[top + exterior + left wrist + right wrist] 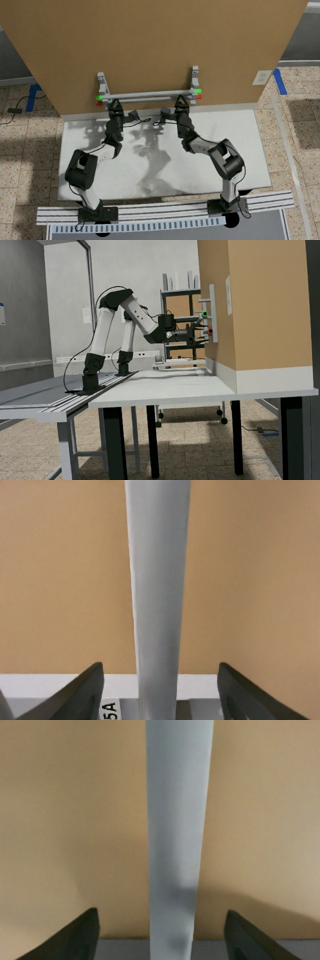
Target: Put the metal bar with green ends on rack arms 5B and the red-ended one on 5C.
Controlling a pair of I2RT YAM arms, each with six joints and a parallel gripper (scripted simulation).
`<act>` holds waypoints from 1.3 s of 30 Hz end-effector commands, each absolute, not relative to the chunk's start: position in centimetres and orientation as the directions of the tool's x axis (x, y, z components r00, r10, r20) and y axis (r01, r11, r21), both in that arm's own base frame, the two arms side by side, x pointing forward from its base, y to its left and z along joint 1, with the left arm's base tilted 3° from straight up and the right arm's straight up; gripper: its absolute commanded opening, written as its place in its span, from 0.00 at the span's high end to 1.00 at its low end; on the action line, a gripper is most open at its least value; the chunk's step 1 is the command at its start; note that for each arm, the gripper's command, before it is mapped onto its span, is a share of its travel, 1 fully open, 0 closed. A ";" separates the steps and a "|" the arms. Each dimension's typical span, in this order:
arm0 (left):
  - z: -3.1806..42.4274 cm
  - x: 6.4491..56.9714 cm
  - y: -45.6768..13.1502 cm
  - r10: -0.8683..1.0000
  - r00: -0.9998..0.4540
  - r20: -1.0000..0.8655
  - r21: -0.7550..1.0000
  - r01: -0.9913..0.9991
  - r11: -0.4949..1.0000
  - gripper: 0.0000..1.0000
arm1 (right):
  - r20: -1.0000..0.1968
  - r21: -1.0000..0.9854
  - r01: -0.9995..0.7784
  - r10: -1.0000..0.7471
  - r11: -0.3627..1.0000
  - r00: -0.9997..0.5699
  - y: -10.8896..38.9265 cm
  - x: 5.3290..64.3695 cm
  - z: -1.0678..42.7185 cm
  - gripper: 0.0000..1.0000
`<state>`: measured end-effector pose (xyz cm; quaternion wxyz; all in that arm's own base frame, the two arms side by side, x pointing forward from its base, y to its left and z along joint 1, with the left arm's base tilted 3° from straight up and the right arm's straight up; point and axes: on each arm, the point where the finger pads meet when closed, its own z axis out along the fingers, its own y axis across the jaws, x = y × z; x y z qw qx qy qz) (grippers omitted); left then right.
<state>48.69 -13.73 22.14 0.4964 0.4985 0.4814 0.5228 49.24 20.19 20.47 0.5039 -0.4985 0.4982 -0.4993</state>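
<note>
The green-ended bar (pixel 149 94) (pixel 204 314) lies across the two wall racks, above and in front of the red-ended bar (pixel 210 330) (pixel 159 580) (pixel 175 820). The red-ended bar lies across the lower rack arms. My left gripper (pixel 116 100) (pixel 160 671) is open at the left part of the red-ended bar, which runs between its fingers with gaps on both sides. My right gripper (pixel 180 96) (pixel 162 919) is open around the right part of the same bar, also with gaps. A 5A label (pixel 110 712) shows in the left wrist view. Labels 5B and 5C are not readable.
The left rack (pixel 100 76) and the right rack (pixel 195 73) (pixel 212 298) stand on the brown wall (pixel 144 46). The white table (pixel 206 170) runs below both arms. An outlet plate (pixel 262 77) is on the wall at the right.
</note>
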 end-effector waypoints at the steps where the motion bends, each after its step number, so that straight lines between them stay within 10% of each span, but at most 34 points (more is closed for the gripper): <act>1: 22.1 49.1 -14.2 0.999 0.005 0.037 0.999 -0.036 -0.037 0.36 | 0.006 -1.000 -0.003 -1.000 -0.006 0.009 20.4 49.8 20.0 0.36; 13: 21.7 49.1 -14.2 0.999 0.005 0.037 0.999 -0.036 -0.037 0.36 | 0.006 -1.000 -0.003 -1.000 -0.006 0.009 20.4 49.8 19.9 0.36; 39: 21.9 49.1 -14.2 0.999 0.005 0.037 0.999 -0.036 -0.037 0.70 | 0.006 -1.000 -0.003 -1.000 -0.006 0.009 20.4 49.8 20.0 0.70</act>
